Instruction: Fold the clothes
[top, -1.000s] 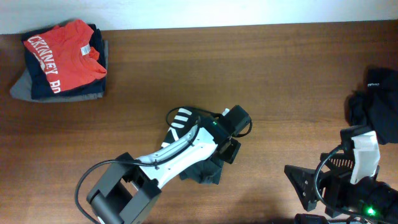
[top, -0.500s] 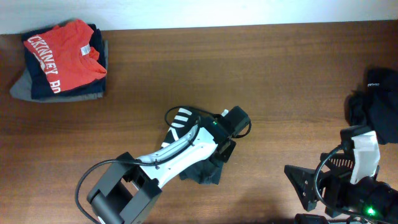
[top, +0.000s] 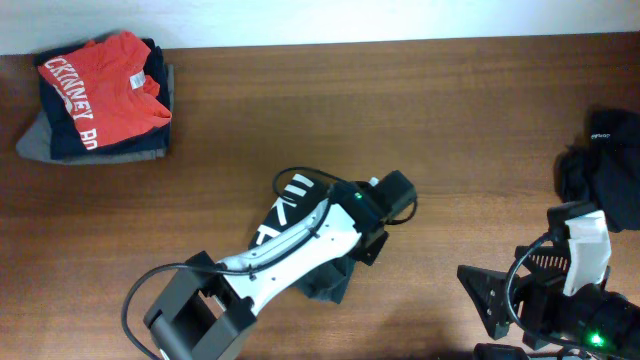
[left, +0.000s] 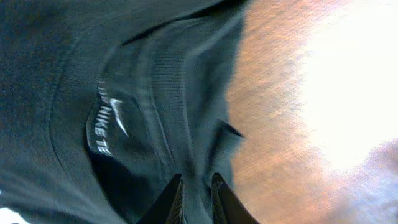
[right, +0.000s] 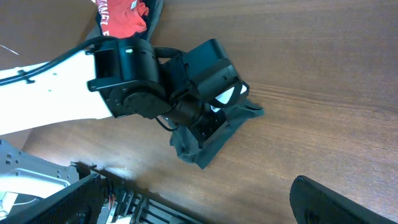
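A dark grey-green T-shirt (top: 325, 283) lies bunched at the table's middle, with white stripes (top: 291, 195) showing at its left end. The left wrist view shows its collar and a white-lettered tag (left: 109, 128). My left gripper (left: 196, 178) is shut on a fold of this shirt beside the collar; from overhead it (top: 372, 245) sits at the shirt's right edge. A heap of black clothes (top: 612, 170) lies at the right edge. My right gripper (right: 196, 186) hangs open and holds nothing, high above the table at the near right and apart from the shirt (right: 214, 140).
A folded stack with a red shirt (top: 100, 85) on top sits at the far left corner. The white left arm (top: 290, 250) stretches across the shirt from the near edge. Bare wood (top: 470, 130) lies between the middle shirt and the right heap.
The left jaws have shut on the shirt's fabric. The left wrist has risen a little. The right arm has stayed still.
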